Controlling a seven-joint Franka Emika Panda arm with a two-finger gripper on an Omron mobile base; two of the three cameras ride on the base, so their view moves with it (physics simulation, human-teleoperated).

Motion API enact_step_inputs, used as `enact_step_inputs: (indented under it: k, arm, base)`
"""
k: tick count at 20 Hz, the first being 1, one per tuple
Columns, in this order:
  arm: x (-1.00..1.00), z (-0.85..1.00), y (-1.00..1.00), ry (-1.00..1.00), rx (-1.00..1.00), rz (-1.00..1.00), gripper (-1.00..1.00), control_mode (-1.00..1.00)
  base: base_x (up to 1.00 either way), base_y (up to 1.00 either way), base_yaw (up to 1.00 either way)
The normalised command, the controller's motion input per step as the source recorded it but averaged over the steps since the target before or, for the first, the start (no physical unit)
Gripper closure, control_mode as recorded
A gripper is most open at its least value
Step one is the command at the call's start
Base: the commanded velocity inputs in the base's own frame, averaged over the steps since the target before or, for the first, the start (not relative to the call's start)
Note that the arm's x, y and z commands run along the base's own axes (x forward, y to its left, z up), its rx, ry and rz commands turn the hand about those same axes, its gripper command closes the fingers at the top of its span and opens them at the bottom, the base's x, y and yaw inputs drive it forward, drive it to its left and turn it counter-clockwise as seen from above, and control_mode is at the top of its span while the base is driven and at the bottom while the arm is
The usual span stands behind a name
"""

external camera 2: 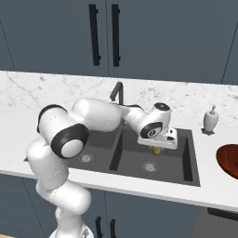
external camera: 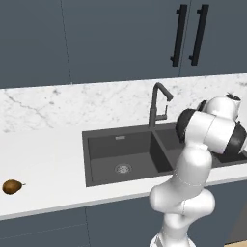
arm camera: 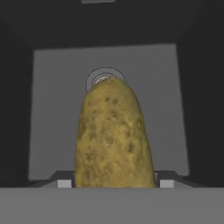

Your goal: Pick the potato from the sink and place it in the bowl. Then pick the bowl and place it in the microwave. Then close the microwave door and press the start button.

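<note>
The potato (arm camera: 114, 135) stands lengthwise between the two fingertips (arm camera: 64, 183) of the pincer (arm camera: 115, 183), which is clamped on its sides. In the hand view its speckled yellow-brown body runs up from the tips and covers part of the round steel drain (arm camera: 104, 80) on the floor of the sink (arm camera: 52, 109) behind it. In the right base view the potato (external camera 2: 156, 149) shows as a small yellowish lump just under the pincer (external camera 2: 158, 145), inside the right-hand basin of the sink (external camera 2: 188, 162), above the basin floor and apart from that basin's drain (external camera 2: 150, 166).

The arm (external camera 2: 102, 116) reaches from the near side of the sink across the divider between the basins, with the wrist bent down over the right basin. The dark curved faucet (external camera 2: 117, 92) stands at the back edge of the sink, behind the arm. The left basin holds its own drain (external camera: 123, 169), with nothing else in it.

The sink is set in a white surface (external camera: 43, 159) with a marble backsplash. To the right of the sink, on this surface, stands a grey soap dispenser (external camera 2: 210, 120); farther right and nearer the front edge lies the bowl (external camera 2: 229, 160), cut off by the picture's edge. Well to the left of the sink, near the front edge, lies a brown pear (external camera: 12, 186) with a stem. Dark blue cabinets (external camera 2: 162, 37) with black vertical handles (external camera 2: 95, 35) hang above the sink.
</note>
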Motion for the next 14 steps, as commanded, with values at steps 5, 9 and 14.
enact_step_inputs:
  k: [5,9,14]
  arm:
    - [-0.38,0.72,0.01,0.0,-0.23,-0.17,1.0,-1.0]
    - [-0.25,0.39,0.03,0.01,-0.22,-0.15,1.0,-1.0]
    - [-0.19,0.16,-0.01,0.0,-0.11,-0.09,1.0,-1.0]
  base:
    - [0.0,0.0,0.0]
    - [0.0,0.0,0.0]
    - [0.0,0.0,0.0]
